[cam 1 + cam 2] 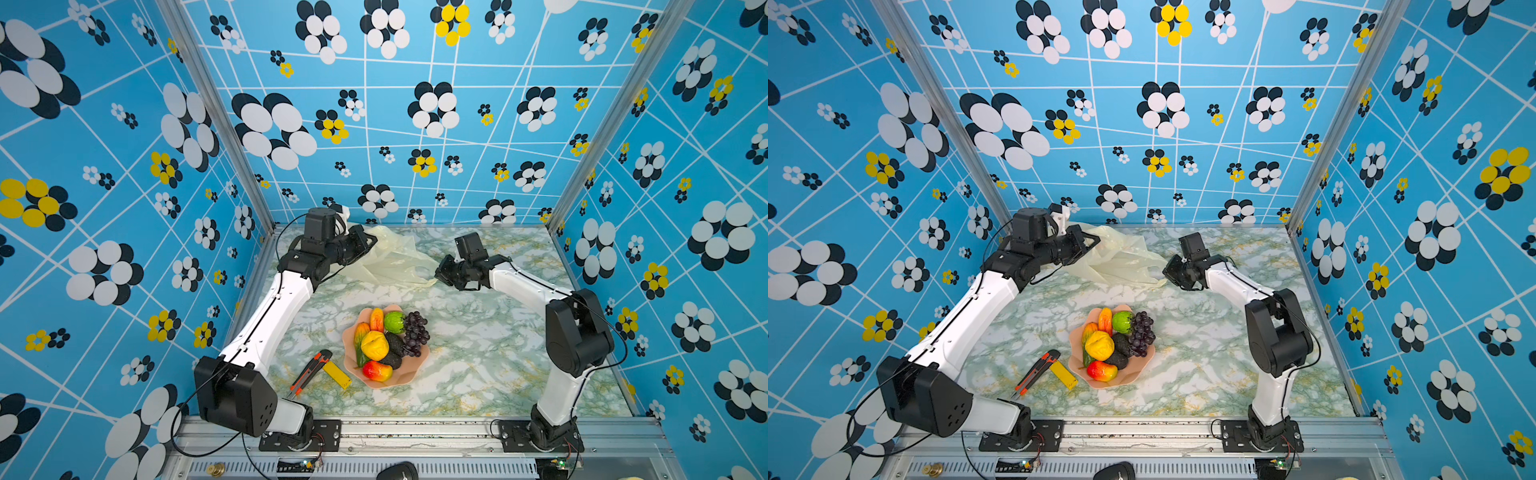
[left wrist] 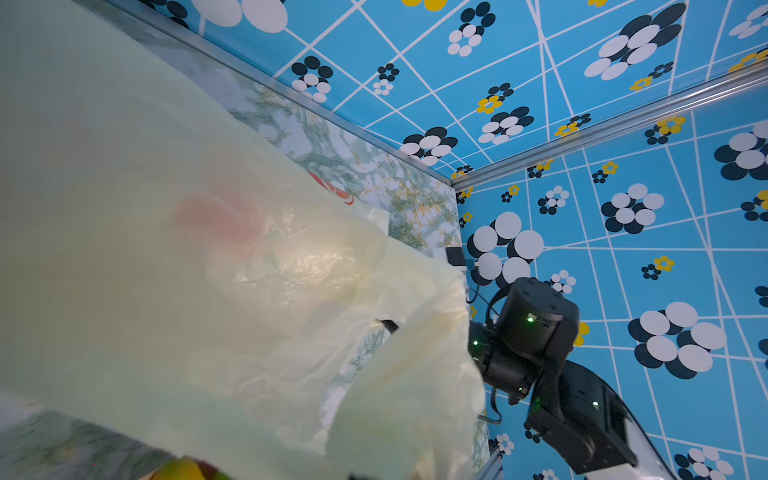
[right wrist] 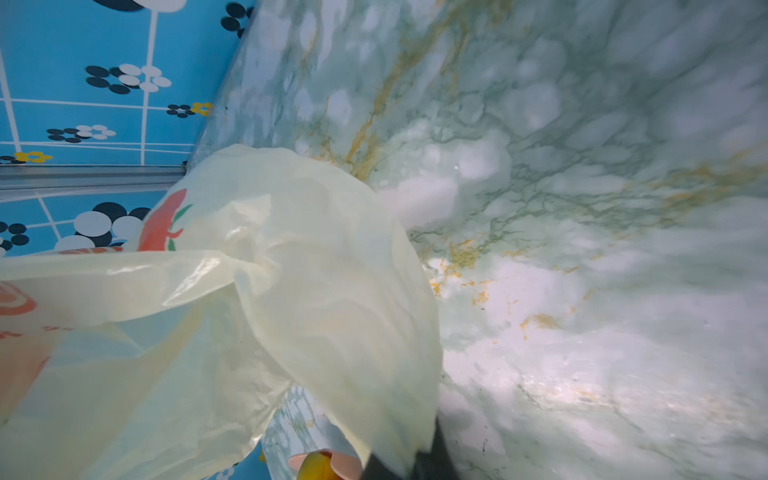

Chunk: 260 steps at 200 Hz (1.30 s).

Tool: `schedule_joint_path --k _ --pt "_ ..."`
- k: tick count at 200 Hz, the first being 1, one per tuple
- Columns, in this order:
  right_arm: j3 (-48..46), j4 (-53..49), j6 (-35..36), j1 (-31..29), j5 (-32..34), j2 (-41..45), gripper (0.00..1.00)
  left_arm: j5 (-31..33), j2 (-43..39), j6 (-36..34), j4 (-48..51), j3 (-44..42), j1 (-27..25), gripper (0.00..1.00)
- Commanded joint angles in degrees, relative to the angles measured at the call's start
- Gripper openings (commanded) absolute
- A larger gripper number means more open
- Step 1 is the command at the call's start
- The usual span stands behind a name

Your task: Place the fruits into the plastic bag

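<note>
While clamped by both, plastic bag (image 1: 395, 259) between left pincer (image 1: 373, 241) and right pincer (image 1: 437, 272).

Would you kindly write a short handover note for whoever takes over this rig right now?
Left gripper: shut on the plastic bag, at the back.
Right gripper: shut on the bag's opposite edge.
Fruits: all piled in the pink bowl, front middle.
Done: bag gripped on both sides.
Left: open its mouth, then move every fruit in; none is bagged yet.
</note>
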<state>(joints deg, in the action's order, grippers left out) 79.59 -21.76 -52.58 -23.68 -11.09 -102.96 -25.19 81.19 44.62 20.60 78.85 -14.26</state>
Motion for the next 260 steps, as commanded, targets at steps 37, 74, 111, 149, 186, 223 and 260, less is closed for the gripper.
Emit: schedule_joint_path --k 37,74,111,149,186,223,260 --pt "6.98 -15.25 8.13 -0.84 17.27 16.44 0.00 20.15 -0.50 -10.56 21.89 9.55 0.70 0.00" --pt "31.28 -15.11 17.66 -1.40 20.10 11.52 0.00 18.43 9.72 -10.30 19.90 30.12 -1.02 0.00" --pt "64.44 -15.66 37.72 -9.04 29.03 5.25 0.00 17.46 17.46 -11.59 16.26 56.31 -4.34 0.00" --pt "56.00 -3.71 55.26 -21.46 37.37 13.59 0.00 27.76 5.65 -22.26 3.73 42.68 -12.33 0.00" --pt "14.66 -0.31 42.24 -19.03 39.01 25.13 0.00 39.52 -4.57 -18.44 8.43 12.10 -11.94 0.00" --pt "-4.37 -6.41 21.73 -16.31 26.49 26.42 0.00 19.99 -2.99 -4.46 15.84 -6.52 -2.11 0.00" --pt "0.28 -3.78 23.82 -14.87 26.40 25.70 0.00 19.31 -3.18 -5.78 16.77 -1.72 -0.92 0.00"
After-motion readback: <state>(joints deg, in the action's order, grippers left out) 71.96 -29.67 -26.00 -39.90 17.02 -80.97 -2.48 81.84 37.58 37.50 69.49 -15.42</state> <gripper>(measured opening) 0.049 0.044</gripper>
